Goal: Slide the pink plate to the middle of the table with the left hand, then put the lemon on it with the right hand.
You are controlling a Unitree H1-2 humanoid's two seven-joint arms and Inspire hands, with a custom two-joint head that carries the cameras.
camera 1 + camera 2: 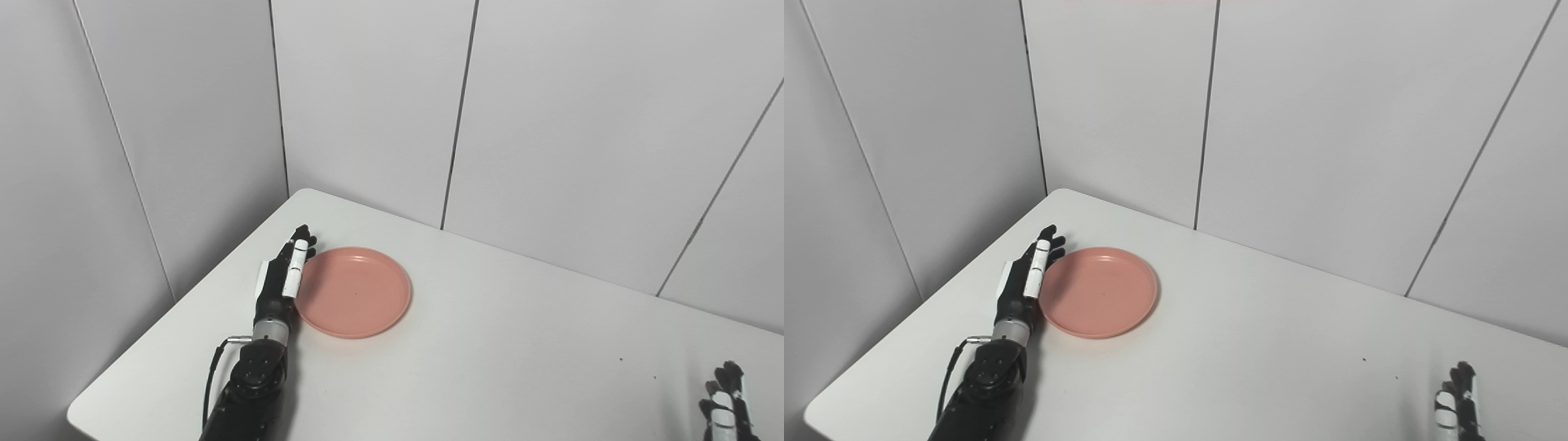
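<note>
Left hand (283,275): fingers straight, gripping nothing, flat against pink plate (355,291) at 9 o'clock, for pushing.
Right hand (726,401): waiting at 4 o'clock; grip state undeterminable.

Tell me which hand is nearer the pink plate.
Left. The left hand lies flat against the pink plate's left rim; the right hand is far across the table.

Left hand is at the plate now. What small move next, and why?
Probably push the left hand sideways to the right, sliding the plate. Its fingers lie flat along the plate's left rim, and the plate sits near the table's left corner.
</note>
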